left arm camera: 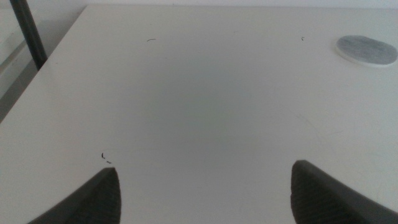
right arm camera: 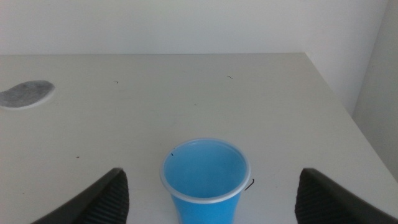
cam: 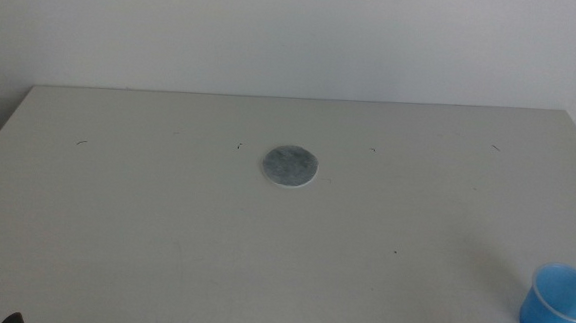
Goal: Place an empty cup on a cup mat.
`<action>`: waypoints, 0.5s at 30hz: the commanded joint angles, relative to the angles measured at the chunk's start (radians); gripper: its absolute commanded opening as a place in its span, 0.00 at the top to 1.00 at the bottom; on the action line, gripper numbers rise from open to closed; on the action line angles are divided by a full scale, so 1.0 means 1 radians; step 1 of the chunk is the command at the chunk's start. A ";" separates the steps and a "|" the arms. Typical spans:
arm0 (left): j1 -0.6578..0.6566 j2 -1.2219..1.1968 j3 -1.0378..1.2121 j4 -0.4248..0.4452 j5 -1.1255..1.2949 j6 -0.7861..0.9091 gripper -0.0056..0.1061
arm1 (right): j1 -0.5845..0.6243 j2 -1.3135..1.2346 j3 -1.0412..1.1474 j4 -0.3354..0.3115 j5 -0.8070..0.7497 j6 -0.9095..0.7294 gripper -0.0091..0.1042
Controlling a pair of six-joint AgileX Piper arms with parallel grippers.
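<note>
White wall behind, pale table [cam: 163, 234] with a few small dark specks filling most of the middle view. Cup mat [cam: 290, 166] sits flat just above frame centre; the cup [cam: 558, 302] stands upright in the lower right corner, well apart from the mat. I see neither arm in this view, apart from a dark sliver at the bottom edge, lower left, that I can't identify. Left wrist view: left gripper [left arm camera: 205, 193] is spread wide with nothing between the jaws, just bare table; mat [left arm camera: 367, 50] is in the upper right of frame, cup out of view. I read this arm as waiting. Right wrist view: right gripper [right arm camera: 211, 193] is also released, jaws wide apart, with the cup [right arm camera: 205, 177] at bottom centre between them but not touching either. It looks empty inside; the middle view can't confirm that. Mat [right arm camera: 26, 93] shows at the left edge. My call: step in hand is the pre-grasp, nothing lifted yet. Next move: advance the right arm, close on the cup wall gently since thin plastic may deform, then carry it across to the mat.
</note>
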 commanded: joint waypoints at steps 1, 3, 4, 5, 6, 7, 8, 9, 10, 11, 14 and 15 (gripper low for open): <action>0.001 -0.012 -0.006 0.000 -0.066 -0.011 0.01 | -0.004 -0.027 -0.008 -0.007 -0.078 -0.010 0.12; 0.001 -0.012 -0.006 0.000 -0.066 -0.011 0.01 | -0.004 0.003 -0.091 -0.008 -0.077 -0.010 0.12; 0.001 -0.012 -0.006 0.000 -0.066 -0.011 0.01 | -0.004 0.014 -0.107 -0.008 -0.077 -0.010 0.12; 0.001 -0.012 -0.006 0.000 -0.066 -0.011 0.01 | -0.004 0.030 -0.128 -0.008 -0.077 -0.009 0.12; 0.001 -0.012 -0.006 0.000 -0.066 -0.011 0.01 | -0.004 0.050 -0.148 -0.008 -0.077 -0.005 0.12; 0.001 -0.012 -0.006 0.000 -0.066 -0.011 0.01 | -0.004 0.072 -0.165 -0.008 -0.077 0.000 0.12; 0.001 -0.012 -0.006 0.000 -0.066 -0.011 0.01 | -0.004 0.096 -0.187 -0.008 -0.076 0.002 0.12; 0.001 -0.012 -0.006 0.000 -0.066 -0.011 0.01 | -0.004 0.122 -0.208 -0.008 -0.070 0.002 0.12; 0.001 -0.012 -0.006 0.000 -0.066 -0.011 0.01 | -0.004 0.143 -0.226 -0.009 -0.062 0.002 0.12; 0.001 -0.012 -0.006 0.000 -0.066 -0.011 0.01 | -0.004 0.169 -0.251 -0.011 -0.048 0.001 0.12; 0.001 -0.012 -0.006 0.000 -0.066 -0.011 0.01 | -0.004 0.249 -0.335 -0.008 0.004 0.002 0.12; 0.001 -0.012 -0.006 0.000 -0.066 -0.011 0.01 | -0.004 0.279 -0.368 -0.006 0.027 0.002 0.12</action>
